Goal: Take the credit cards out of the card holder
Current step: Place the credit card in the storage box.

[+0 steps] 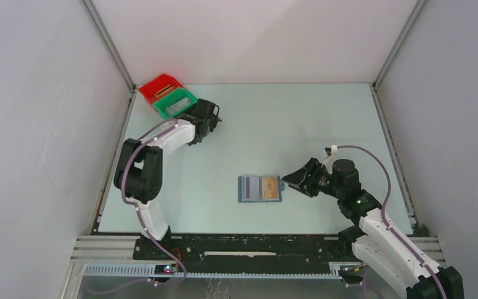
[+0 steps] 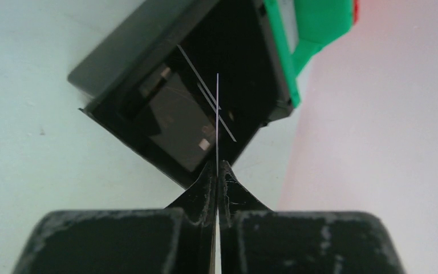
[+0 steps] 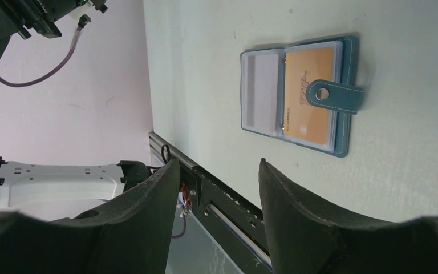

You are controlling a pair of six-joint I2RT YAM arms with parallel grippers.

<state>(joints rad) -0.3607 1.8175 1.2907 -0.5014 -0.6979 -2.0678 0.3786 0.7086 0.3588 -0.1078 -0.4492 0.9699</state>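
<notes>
The blue-teal card holder (image 1: 261, 189) lies open and flat on the table, near the front at mid-table. In the right wrist view the card holder (image 3: 345, 63) shows a grey panel (image 3: 260, 91), a tan panel (image 3: 311, 100) and a strap with a stud (image 3: 333, 96). My right gripper (image 1: 289, 179) hovers just right of it, open and empty (image 3: 219, 162). My left gripper (image 1: 215, 118) is at the back left, shut (image 2: 217, 164) on a thin credit card (image 2: 217, 114) seen edge-on over a black bin (image 2: 120, 51). A dark credit card (image 2: 177, 123) lies inside that bin.
A green bin (image 1: 175, 103) and a red bin (image 1: 159, 86) stand in the back left corner beside the left gripper. The green bin (image 2: 313, 28) touches the black bin's far side. White walls close in the table on three sides, and a black rail (image 1: 249, 246) runs along the near edge.
</notes>
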